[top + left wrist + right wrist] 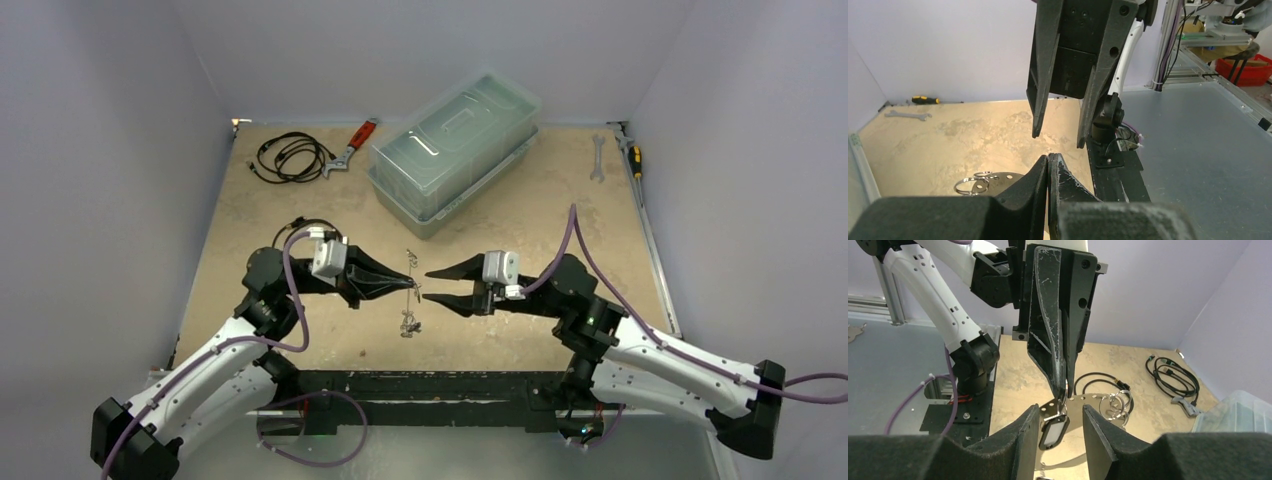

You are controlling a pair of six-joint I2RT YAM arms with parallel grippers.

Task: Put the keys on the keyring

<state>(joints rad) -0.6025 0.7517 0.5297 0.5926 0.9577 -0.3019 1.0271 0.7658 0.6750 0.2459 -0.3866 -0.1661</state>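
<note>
One black-framed key tag (1053, 432) with a pale window dangles straight below the tips of the left gripper (1063, 385). Its fingers are pressed tightly together and pinch a holed metal plate with rings at its top, though which thin piece they nip is too small to tell. From above, the plate's rings show as a small silvery cluster just on the near side of that gripper's tip.

The right gripper (430, 285) faces the left gripper tip to tip, fingers spread, one on each side of the hanging tag. The tag sits closer to one finger, and I cannot tell whether it touches. A few small silver rings (1115, 402) hang just to the right of the left gripper's tips in the right wrist view.

Bare tan table (520, 220) spreads around the left gripper on the far side and to both sides. A clear lidded box (455, 150) stands beyond it, toward the far wall and a little to the right, well apart. A coiled black cable (290, 157) and a red-handled adjustable wrench lie far behind it to the left. A wrench (598, 157) and a screwdriver (632, 155) lie well off to its right, the screwdriver by the table's right edge. On its near side, the black base rail (420, 385) marks the table's front edge.
</note>
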